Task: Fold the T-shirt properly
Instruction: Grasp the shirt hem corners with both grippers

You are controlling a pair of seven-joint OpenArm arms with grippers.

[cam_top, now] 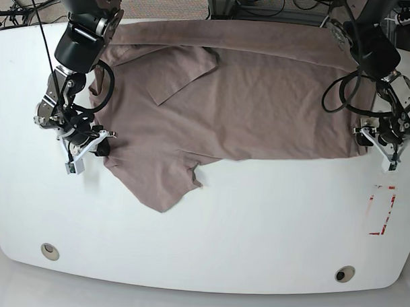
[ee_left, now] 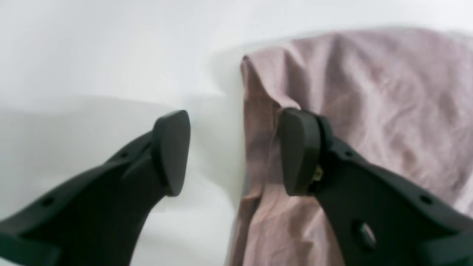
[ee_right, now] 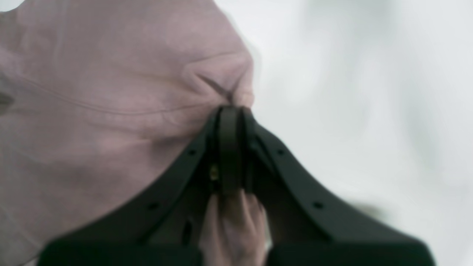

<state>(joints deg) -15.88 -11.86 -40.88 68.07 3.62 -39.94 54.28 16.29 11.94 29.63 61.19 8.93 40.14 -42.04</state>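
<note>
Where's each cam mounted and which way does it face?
Left wrist: behind the left gripper, looking along its open jaws at the T-shirt edge on the table.
Right wrist: behind the right gripper, shut on a pinch of shirt.
Base: overhead, looking down on the whole table, both arms in view, left gripper at the picture's right, right gripper at its left.
Shared: all three show the shirt and the white table.

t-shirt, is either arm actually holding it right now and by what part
Right gripper is shut on the T-shirt, pinching a bunched bit of its edge by the shoulder. Left gripper is open, straddling the shirt's edge, holding nothing.
</note>
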